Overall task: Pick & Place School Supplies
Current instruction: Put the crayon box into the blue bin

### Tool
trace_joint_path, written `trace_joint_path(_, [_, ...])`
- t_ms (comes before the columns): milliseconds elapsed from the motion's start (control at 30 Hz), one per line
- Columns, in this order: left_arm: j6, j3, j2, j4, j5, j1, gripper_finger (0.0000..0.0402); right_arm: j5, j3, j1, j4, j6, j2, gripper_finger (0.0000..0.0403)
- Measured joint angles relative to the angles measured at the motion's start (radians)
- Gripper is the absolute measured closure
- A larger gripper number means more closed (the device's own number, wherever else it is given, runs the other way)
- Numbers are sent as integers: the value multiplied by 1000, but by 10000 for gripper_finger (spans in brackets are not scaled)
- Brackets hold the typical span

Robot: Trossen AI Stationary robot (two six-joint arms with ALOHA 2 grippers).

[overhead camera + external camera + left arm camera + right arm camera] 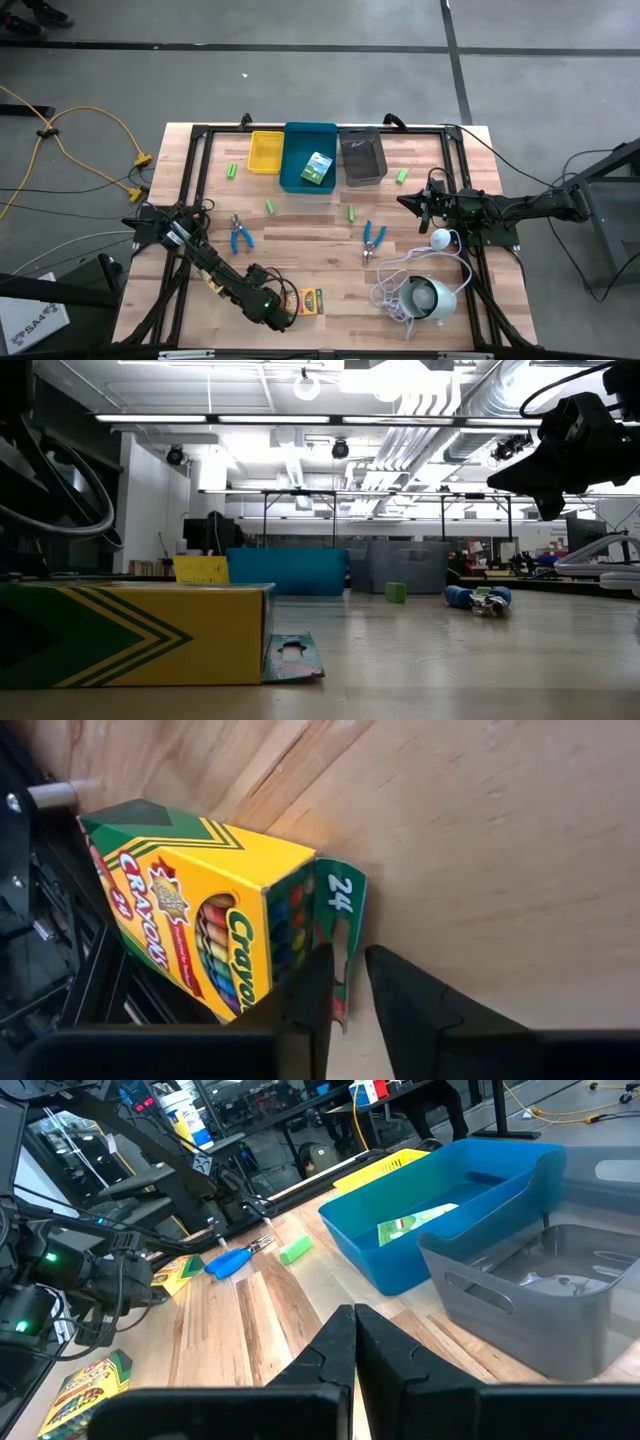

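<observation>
With our left gripper (347, 988) slightly parted astride the open flap of the crayon box (205, 910) at the worktop's front edge, gripping nothing yet, we should take the box's body rather than that flimsy flap.

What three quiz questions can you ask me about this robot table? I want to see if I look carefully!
1. True or false: a crayon box lies inside the blue bin.
2. Pick one. The right gripper has its fingers: A) wide open, B) shut together with nothing between them, C) closed around a green piece.
3. Count: how many blue-handled scissors lie on the table?

Key: 1 false. 2 B. 3 two, one toward each arm's side.
</observation>
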Motion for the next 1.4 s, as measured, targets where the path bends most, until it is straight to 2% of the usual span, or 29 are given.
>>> trace_joint_path(1400, [-31, 3, 3, -93, -49, -23, 318, 0, 0, 0, 0, 0, 0, 400])
